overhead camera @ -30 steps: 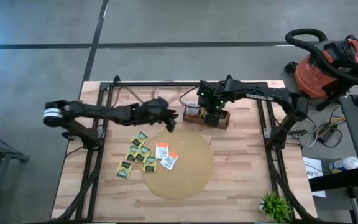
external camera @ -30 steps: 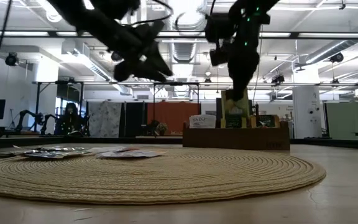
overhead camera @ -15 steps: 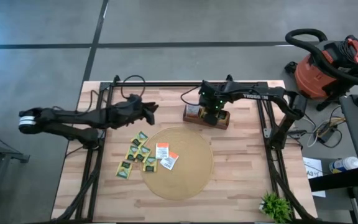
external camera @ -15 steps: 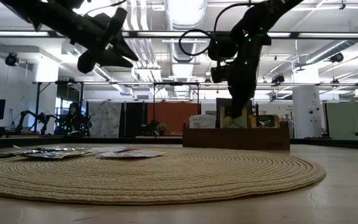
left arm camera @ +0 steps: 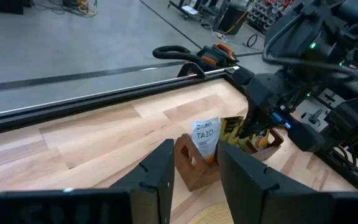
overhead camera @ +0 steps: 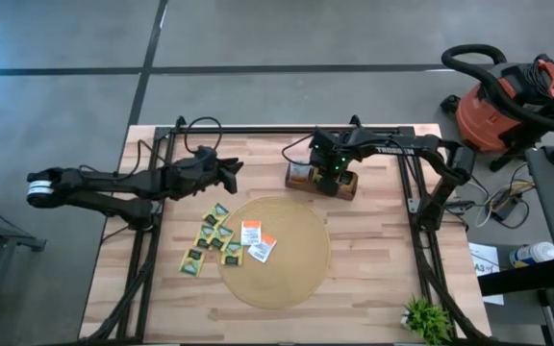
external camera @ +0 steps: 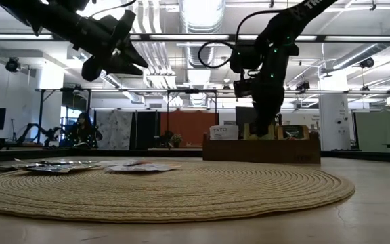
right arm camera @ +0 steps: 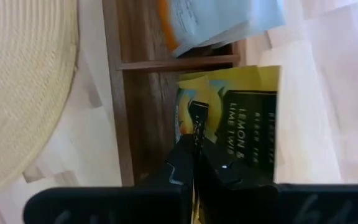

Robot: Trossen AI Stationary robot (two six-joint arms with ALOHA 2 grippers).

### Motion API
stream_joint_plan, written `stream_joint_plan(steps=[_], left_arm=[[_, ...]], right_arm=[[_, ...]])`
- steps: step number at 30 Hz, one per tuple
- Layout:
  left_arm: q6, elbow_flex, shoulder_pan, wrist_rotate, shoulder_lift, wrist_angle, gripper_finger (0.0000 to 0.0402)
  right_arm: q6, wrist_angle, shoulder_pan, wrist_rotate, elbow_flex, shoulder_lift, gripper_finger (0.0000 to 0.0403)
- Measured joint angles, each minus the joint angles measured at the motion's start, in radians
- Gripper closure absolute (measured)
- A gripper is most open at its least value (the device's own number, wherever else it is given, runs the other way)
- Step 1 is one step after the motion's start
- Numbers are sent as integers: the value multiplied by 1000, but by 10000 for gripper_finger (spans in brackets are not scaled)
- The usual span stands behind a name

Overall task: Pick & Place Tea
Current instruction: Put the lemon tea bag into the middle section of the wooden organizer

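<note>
Even, diffuse overhead lighting; the table point(overhead camera: 373, 279) reads bright with only faint, soft shadows under the arms. In the low view, ceiling light strips point(external camera: 202, 10) blow out to white glare, and the arms appear as dark silhouettes against them; the woven mat point(external camera: 161, 186) in the foreground is slightly soft, the room behind sharper. In the right wrist view, the pale wood is overexposed and the yellow sachet point(right arm camera: 244, 118) mildly blurred. In the left wrist view, the near dark fingers point(left arm camera: 160, 177) are out of focus.
</note>
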Motion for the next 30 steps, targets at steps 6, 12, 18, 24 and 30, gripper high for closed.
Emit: stream_joint_plan(steps=[6,12,18,24,30], left_arm=[[-5,0,0,0,0,-1,284],[-14,0,0,1,0,-1,284],[-16,0,0,1,0,-1,284],[-15,0,0,1,0,-1,284],[-12,0,0,1,0,-1,284]], right_arm=[[-2,5,1,9,-38,-2,394],[-4,3,3,52,-29,-2,394],[-8,2,2,58,-6,-2,394],[-6,-12,3,54,14,-2,394],[-6,-56,4,51,22,-2,394]])
